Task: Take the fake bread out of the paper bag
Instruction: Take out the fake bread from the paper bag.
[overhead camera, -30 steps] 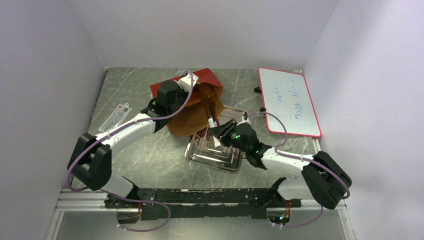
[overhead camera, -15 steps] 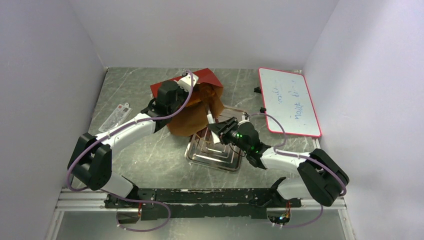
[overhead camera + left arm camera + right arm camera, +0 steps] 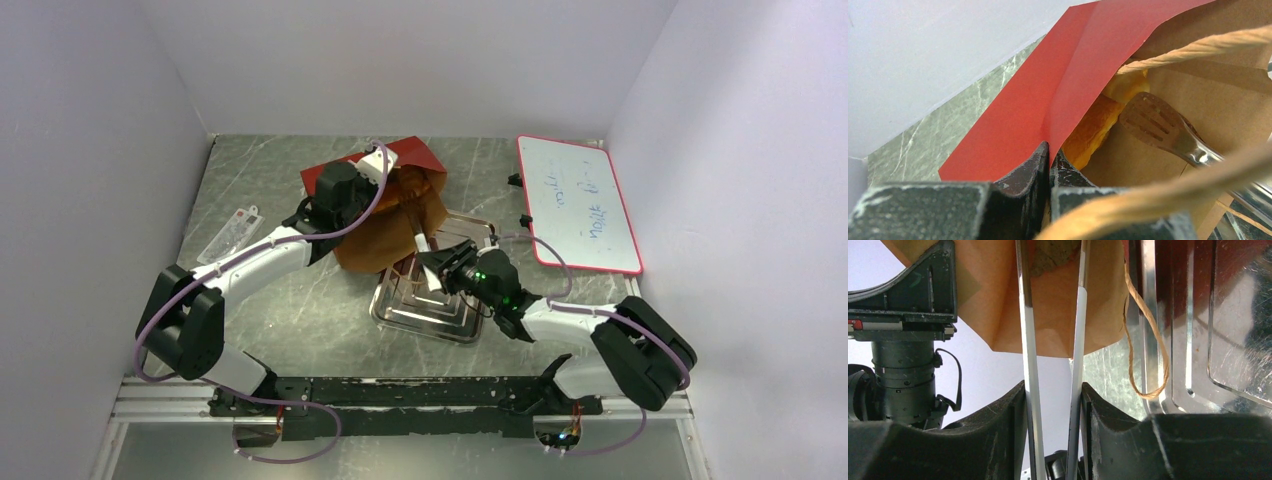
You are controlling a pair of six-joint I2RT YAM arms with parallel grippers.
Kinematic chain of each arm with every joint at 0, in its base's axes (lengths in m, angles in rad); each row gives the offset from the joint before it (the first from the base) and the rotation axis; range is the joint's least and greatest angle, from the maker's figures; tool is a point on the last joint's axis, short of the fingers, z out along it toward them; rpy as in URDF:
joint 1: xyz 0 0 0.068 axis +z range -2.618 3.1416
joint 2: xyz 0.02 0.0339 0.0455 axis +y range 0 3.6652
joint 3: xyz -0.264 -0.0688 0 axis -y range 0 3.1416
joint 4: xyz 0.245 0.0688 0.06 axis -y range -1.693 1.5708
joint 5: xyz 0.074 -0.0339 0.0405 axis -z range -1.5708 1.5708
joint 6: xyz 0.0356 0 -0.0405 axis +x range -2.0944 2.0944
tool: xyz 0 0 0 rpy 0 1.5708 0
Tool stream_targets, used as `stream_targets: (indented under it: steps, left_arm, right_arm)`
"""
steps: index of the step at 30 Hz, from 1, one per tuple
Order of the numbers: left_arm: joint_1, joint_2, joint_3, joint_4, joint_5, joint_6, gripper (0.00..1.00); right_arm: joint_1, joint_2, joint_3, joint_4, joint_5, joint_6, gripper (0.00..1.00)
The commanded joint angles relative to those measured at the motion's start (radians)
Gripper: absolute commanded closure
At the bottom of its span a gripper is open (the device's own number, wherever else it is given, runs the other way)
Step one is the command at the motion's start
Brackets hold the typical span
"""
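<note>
The rust-red paper bag (image 3: 412, 157) lies on its side at the back middle, its brown inside (image 3: 1228, 90) open toward the tray. My left gripper (image 3: 1049, 150) is shut on the bag's red upper edge and holds the mouth open. Golden-orange fake bread (image 3: 1094, 126) lies inside, against the red wall. My right gripper (image 3: 1053, 387) is part open around a pair of metal tongs (image 3: 1026, 340) with white handles. The tongs reach into the bag, and their slotted tip (image 3: 1150, 120) sits just beside the bread. In the top view the right gripper (image 3: 438, 264) hovers over the tray's middle and right side.
A rectangular silver tray (image 3: 430, 318) lies in front of the bag, also in the right wrist view (image 3: 1198, 340). A tan cord handle (image 3: 1149, 355) hangs over its rim. A red-framed whiteboard (image 3: 580, 205) lies at the right. A small clear packet (image 3: 232, 232) lies at the left.
My right gripper has stayed in about the same place with the tongs. The left gripper and the bag have not moved.
</note>
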Motion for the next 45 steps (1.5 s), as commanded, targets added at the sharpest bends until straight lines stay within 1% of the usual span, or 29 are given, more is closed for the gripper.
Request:
stream_targets:
  steps: [1,6,11,19,45]
  left_arm:
    - [-0.007,0.017,0.022,-0.004,-0.004,0.009,0.93]
    - [-0.006,0.02,0.018,-0.006,-0.001,0.009,0.93]
    - [-0.006,0.023,0.014,-0.005,0.002,0.008,0.93]
    - [-0.006,0.025,0.002,-0.002,0.004,0.007,0.93]
    - [-0.014,0.033,-0.031,0.008,0.008,0.001,0.93]
  right_arm:
    - [-0.008,-0.007,-0.011,0.081,0.014,0.02,0.58]
    - [-0.016,0.032,0.001,0.131,0.011,0.018,0.58]
    - [-0.03,0.058,0.018,0.132,0.008,0.017,0.58]
    - [-0.049,0.102,0.042,0.19,-0.014,0.017,0.58]
    - [-0.098,0.222,0.11,0.271,-0.066,0.027,0.59]
